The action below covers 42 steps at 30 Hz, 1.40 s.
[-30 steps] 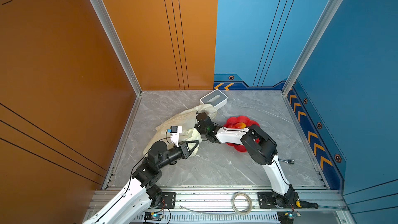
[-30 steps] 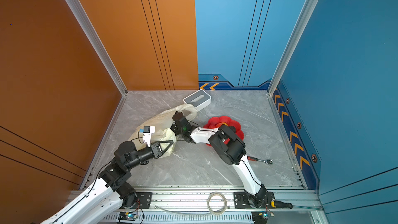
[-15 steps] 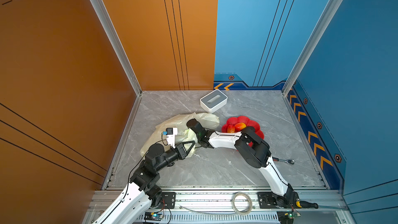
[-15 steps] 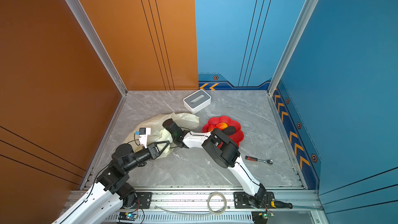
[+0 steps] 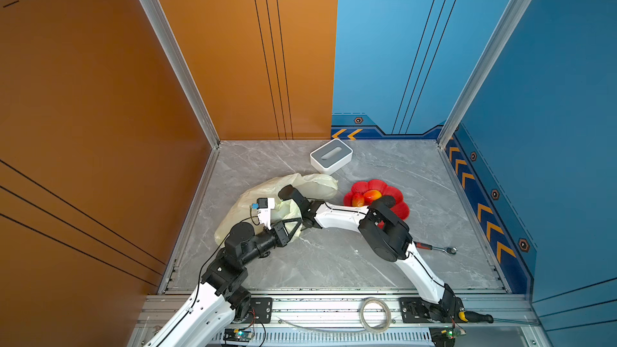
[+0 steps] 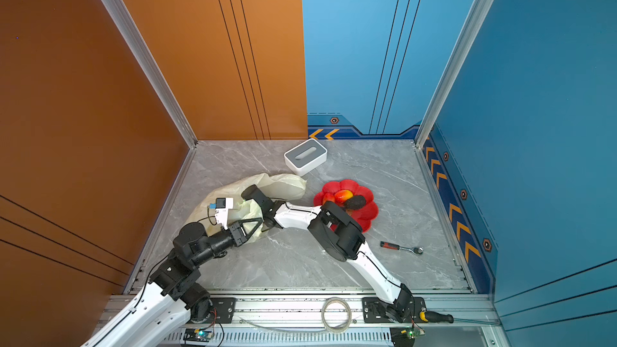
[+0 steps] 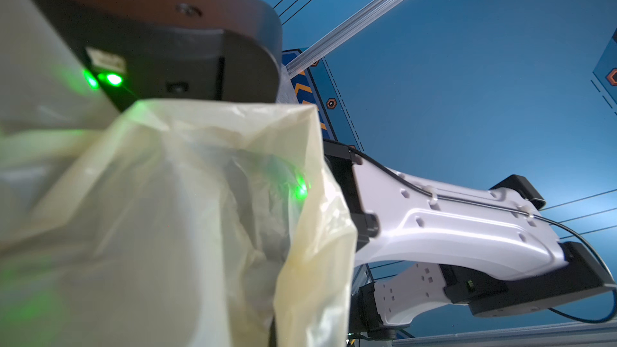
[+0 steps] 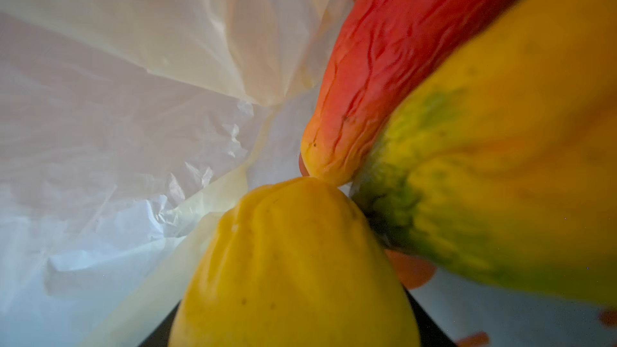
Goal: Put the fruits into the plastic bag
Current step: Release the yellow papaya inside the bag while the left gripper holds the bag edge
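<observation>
The cream plastic bag point(image 5: 310, 183) point(image 6: 283, 183) lies crumpled at the left in both top views. My left gripper point(image 5: 292, 225) point(image 6: 254, 225) is shut on its near edge, and bag film point(image 7: 187, 215) fills the lower left of the left wrist view. My right wrist point(image 5: 289, 194) reaches into the bag's mouth, which hides the jaws. Inside, a yellow pear-like fruit point(image 8: 293, 262) lies between the jaws of my right gripper point(image 8: 295, 335), touching a red mango point(image 8: 394, 61) and a yellow-green mango point(image 8: 500, 168). I cannot tell whether the jaws press it. Two mangoes point(image 5: 370, 195) point(image 5: 358, 199) and a dark avocado point(image 5: 385, 201) sit in the red dish.
The red flower-shaped dish point(image 5: 399, 210) lies right of the bag, partly under my right elbow. A white-and-grey box point(image 5: 331, 155) stands behind the bag. A ratchet wrench point(image 5: 434, 248) lies at the right front. A tape roll point(image 5: 375, 315) rests on the front rail. Walls close three sides.
My right gripper has pushed leftwards, deeper into the bag. The bag has sunk flatter and my left gripper has barely moved, with the edge still in it.
</observation>
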### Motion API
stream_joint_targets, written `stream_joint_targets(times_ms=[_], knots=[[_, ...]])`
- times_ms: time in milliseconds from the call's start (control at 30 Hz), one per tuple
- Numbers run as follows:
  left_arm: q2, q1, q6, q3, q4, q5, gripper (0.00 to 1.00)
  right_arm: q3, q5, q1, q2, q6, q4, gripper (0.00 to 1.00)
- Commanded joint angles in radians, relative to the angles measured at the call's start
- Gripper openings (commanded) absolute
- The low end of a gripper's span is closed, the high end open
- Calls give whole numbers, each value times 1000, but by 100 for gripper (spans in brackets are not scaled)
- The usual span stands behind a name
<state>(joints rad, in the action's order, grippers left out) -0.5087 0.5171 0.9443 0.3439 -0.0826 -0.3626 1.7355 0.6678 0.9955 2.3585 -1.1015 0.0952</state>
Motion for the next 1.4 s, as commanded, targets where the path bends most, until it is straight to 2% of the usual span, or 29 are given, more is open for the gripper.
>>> stream_joint_targets(times_ms=[0,233,333,767,1167,1367], knots=[[6,-10,7,-16,-3,5,0,26,12,0,48,78,-171,67],[8,-12,8,-19,-3,5,0,20,19,-3,48,104,-201,73],[10,-15,8,-21,-2,3,0,18,20,-7,45,112,-211,100],[44,-29,8,-24,29,6,0,-21,-1,-23,-12,158,-262,100],[130,-60,34,-52,69,49,0,-12,-127,-51,-120,357,-609,100],[147,-69,40,-60,77,47,0,92,-240,-58,-135,502,-881,100]])
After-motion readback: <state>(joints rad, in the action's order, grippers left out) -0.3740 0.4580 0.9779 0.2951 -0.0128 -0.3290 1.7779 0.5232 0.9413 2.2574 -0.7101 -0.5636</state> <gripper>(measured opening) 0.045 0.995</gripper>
